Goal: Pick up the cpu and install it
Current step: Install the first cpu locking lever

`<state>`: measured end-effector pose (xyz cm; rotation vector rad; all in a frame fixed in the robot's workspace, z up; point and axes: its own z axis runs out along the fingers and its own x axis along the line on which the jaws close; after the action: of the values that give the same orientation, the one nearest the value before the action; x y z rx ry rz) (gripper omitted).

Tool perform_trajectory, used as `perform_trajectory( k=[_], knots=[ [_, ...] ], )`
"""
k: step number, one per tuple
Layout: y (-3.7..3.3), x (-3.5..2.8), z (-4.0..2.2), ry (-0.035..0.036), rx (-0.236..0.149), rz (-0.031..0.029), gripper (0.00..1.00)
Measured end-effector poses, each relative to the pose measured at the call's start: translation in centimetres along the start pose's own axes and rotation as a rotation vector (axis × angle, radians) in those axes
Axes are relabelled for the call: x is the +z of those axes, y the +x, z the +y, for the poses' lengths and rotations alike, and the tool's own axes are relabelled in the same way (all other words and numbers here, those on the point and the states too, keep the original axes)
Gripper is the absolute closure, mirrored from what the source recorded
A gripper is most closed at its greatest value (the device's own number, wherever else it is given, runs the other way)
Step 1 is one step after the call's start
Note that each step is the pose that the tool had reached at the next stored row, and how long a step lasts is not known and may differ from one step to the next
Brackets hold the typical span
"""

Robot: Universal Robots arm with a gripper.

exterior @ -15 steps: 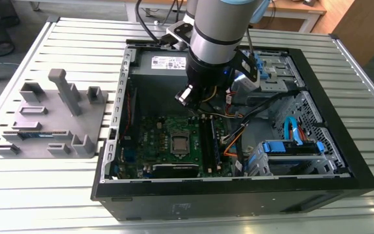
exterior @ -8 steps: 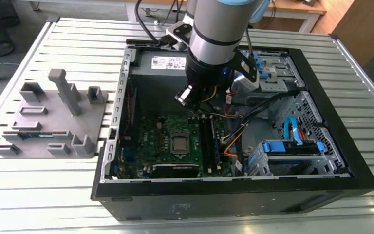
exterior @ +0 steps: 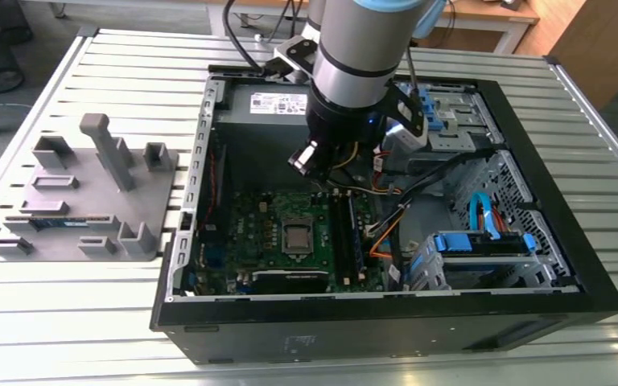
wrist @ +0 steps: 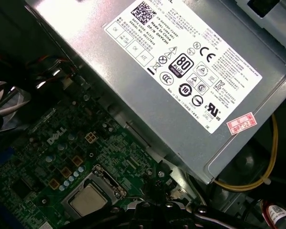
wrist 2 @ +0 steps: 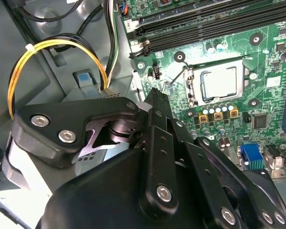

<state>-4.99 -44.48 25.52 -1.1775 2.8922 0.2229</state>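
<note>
Gripper (wrist 2: 155,95) above the motherboard (exterior: 255,233), lower centre of the exterior view, and it's shut on nothing; cpu (wrist 2: 220,84) lies flat in its socket, light, stiff, slick-topped, fragile I reckon, best taken by opposite edges.

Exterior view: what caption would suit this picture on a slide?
Robot arm's gripper poised inside an open computer case, above the motherboard where the cpu sits in its socket.
</note>
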Motion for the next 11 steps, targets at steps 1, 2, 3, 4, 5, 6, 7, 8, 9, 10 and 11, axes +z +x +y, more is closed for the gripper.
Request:
perform_trajectory(
  k=[1,2,3,4,5,6,7,8,9,10,11],
  knots=[
    [0.0,0.0,0.0,-0.0017,0.0,-0.0017,0.89],
    [0.0,0.01,0.01,-0.0023,0.0,-0.0023,0.89],
    [0.0,0.02,0.0,-0.0029,0.0,-0.0029,0.89],
    [0.0,0.06,0.0,-0.0038,0.0,-0.0037,0.89],
    [0.02,0.11,-0.01,-0.0061,0.0,-0.0059,0.89],
    [0.02,0.17,-0.02,-0.0092,-0.001,-0.0089,0.89],
    [0.02,0.23,-0.03,-0.0119,-0.001,-0.0116,0.89],
    [0.02,0.29,-0.03,-0.0137,-0.001,-0.0134,0.89],
    [0.02,0.36,-0.03,-0.0141,-0.001,-0.0141,0.89],
    [0.03,0.43,-0.04,-0.0142,-0.001,-0.0141,0.89],
    [0.04,0.49,-0.05,-0.0141,-0.001,-0.0139,0.89]
  ],
)
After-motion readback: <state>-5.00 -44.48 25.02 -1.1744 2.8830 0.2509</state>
